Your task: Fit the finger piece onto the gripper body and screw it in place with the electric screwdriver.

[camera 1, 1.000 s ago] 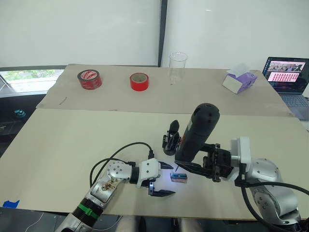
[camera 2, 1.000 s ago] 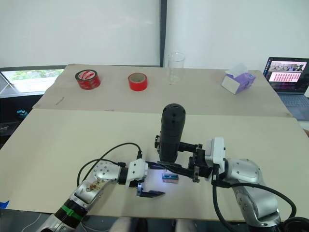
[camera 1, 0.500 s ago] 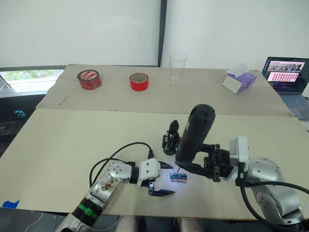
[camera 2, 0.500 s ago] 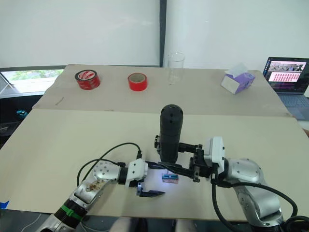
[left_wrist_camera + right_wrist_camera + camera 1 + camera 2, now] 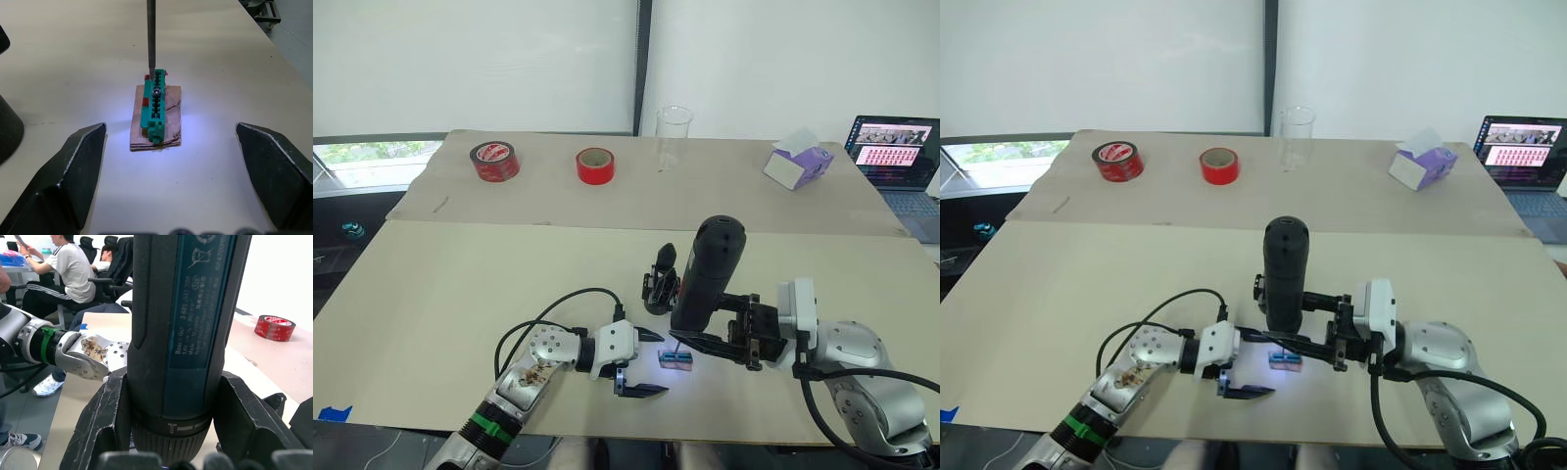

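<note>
The right gripper (image 5: 710, 343) has its jaws clenched around the lower barrel of the thick black cylindrical electric screwdriver (image 5: 707, 271), held nearly upright over the pale worktop (image 5: 460, 284). In the right wrist view the tool's body blocks most of what lies beyond it, and its tip is cut off at the frame edge. The thin metal bit (image 5: 151, 36) comes down onto the far end of a small green toothed block (image 5: 153, 107), which lies on a brown card scrap lit by a bluish glow; whether the bit sits in the small screw head there is hard to make out.

The left gripper (image 5: 644, 362) rests low on the worktop just beside the block, its jaws released and spread wide to either side of it, touching nothing.

The chunky black gripper body (image 5: 659, 284) stands just behind the screwdriver, partly hidden by it, so its shape is hard to read.

Far back lie two red tape rolls (image 5: 596, 164), a clear plastic cup (image 5: 674, 137), a purple-and-white tissue box (image 5: 799, 164) and an open laptop (image 5: 897, 152), cut off at the frame's edge.
</note>
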You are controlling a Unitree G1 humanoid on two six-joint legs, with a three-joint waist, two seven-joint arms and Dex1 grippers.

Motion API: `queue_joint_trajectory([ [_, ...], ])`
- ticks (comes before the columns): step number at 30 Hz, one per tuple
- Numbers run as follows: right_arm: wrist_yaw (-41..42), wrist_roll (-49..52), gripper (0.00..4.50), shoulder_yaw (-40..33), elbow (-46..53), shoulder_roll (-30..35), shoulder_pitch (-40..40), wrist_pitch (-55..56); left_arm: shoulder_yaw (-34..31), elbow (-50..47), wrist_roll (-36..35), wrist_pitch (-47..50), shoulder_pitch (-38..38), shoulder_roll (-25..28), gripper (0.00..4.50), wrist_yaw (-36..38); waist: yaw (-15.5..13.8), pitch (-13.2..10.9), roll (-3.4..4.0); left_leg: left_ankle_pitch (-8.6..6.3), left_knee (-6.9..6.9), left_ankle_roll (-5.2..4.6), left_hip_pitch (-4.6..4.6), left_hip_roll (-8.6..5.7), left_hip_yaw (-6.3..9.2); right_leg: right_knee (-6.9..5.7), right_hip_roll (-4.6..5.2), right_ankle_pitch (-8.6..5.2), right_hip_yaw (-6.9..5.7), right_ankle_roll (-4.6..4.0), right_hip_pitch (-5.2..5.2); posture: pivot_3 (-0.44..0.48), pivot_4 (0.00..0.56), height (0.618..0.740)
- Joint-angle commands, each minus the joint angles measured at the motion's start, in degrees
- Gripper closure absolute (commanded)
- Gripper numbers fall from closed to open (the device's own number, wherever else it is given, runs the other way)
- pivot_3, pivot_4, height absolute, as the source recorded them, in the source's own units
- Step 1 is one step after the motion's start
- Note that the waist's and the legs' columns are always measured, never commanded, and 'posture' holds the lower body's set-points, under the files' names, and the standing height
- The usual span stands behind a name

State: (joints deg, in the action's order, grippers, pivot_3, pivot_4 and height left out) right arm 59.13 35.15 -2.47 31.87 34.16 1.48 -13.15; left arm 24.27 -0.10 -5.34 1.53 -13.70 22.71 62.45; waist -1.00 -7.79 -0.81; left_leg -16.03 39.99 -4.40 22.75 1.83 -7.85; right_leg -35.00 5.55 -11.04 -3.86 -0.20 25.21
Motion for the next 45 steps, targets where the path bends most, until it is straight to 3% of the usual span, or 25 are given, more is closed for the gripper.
queue_joint_trajectory([
  [1, 0.25, 1.55, 2.57, -0.25, 1.41, 0.27, 0.41, 0.46, 0.6, 2.02, 1.04, 0.6, -0.05, 0.18, 0.05, -0.7, 0.0, 0.0, 0.0, 0.0, 0.0, 0.0, 0.0, 0.0, 0.0, 0.0, 0.0, 0.0, 0.0, 0.0, 0.0, 0.0, 0.15, 0.74],
  [45, 0.64, 2.07, 2.57, -1.43, -0.81, -0.62, -0.09, 2.05, 1.08, 3.04, 1.2, 0.54, -0.4, -0.19, 0.05, -0.68, -0.14, 0.0, 0.0, 0.0, 0.01, 0.0, -0.03, 0.0, 0.0, 0.0, 0.01, 0.0, 0.0, 0.0, -0.05, 0.0, 0.15, 0.74],
])
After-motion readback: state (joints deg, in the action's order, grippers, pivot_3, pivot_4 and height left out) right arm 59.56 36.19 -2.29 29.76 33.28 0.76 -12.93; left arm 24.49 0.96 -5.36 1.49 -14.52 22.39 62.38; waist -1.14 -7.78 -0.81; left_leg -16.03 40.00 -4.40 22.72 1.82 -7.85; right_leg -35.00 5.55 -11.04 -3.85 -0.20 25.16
